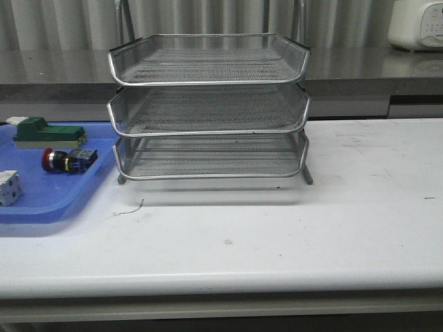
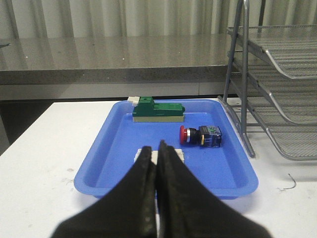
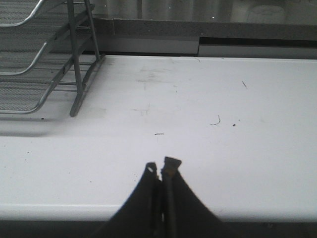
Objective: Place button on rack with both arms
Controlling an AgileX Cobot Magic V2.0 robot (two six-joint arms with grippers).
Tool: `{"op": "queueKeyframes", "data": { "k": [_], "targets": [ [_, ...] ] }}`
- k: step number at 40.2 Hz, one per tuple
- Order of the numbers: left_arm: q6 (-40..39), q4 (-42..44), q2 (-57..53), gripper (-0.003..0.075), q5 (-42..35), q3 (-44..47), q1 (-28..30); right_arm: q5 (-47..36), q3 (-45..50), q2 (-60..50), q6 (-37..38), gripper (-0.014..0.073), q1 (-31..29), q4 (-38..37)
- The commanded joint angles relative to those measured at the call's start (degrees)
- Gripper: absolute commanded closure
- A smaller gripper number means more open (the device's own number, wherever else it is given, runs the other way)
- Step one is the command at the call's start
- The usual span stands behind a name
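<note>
The button [image 2: 200, 136] lies on its side in the blue tray [image 2: 119, 144], beyond and to the right of the left gripper [image 2: 156, 152], whose fingers are pressed together, holding nothing. The right gripper [image 3: 161, 171], likewise closed on nothing, sees only table [image 3: 223, 99] and the rack [image 3: 44, 64]. The front view, with the rack at upper centre, shows neither gripper. The button's long axis runs across the frame, red head pointing left.

rack [image 1: 208, 104] mid-table, open tabletop [image 1: 374, 207] right
</note>
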Motion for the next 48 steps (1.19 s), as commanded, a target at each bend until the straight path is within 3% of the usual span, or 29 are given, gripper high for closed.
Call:
{"op": "queueKeyframes", "data": {
  "k": [1,41,48],
  "targets": [
    [-0.64,-0.03,-1.32,0.0739,-4.92,0.58,0.13,-4.26,-0.27,-0.93,-0.11,0.0654,-0.31,-0.19],
    [-0.64,-0.03,-1.32,0.0739,-5.01,0.58,0.13,-4.8,-0.27,-0.93,-0.11,0.0654,-0.31,-0.19],
    [-0.64,-0.03,-1.32,0.0739,-9.89,0.58,0.13,-9.13,-0.32,-0.93,-0.11,0.0654,-0.31,0.08]
  ]
}}
